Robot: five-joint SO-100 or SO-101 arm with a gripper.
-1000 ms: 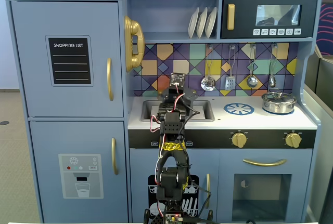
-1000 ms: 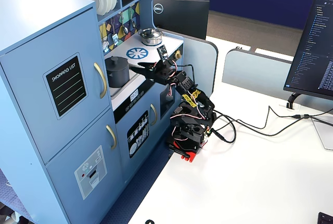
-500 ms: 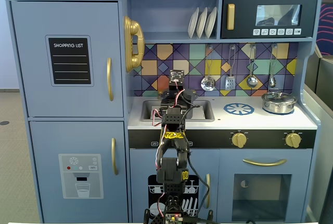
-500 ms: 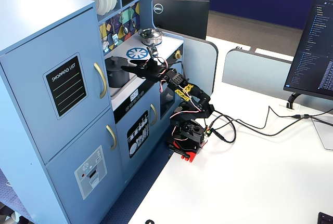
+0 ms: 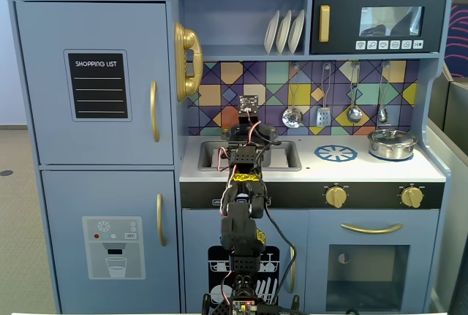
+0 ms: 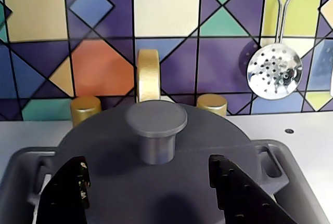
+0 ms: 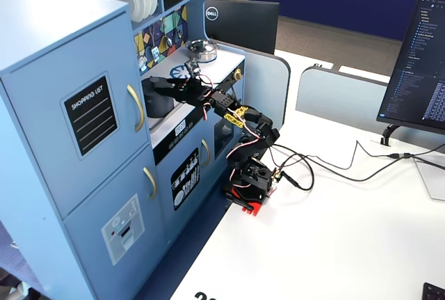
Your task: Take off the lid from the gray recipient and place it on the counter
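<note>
The dark gray lid (image 6: 119, 146) lies flat on the gray recipient (image 6: 271, 162), which stands in the sink in front of the gold faucet. Its central knob (image 6: 156, 122) stands between my jaws. My gripper (image 6: 148, 164) is open just above the lid, one finger on each side of the knob and clear of it. Both side handles of the pot show at the lower edges of the wrist view. In a fixed view the pot (image 7: 158, 108) shows as a dark shape under my gripper (image 7: 161, 83). The white counter (image 5: 351, 170) runs to the right of the sink.
A shiny steel pot (image 5: 391, 143) with its own lid stands at the counter's right end, beside the blue burner print (image 5: 336, 153). Utensils hang on the tiled back wall, a skimmer (image 6: 274, 70) among them. My arm (image 5: 245, 176) hides the middle of the sink from the front.
</note>
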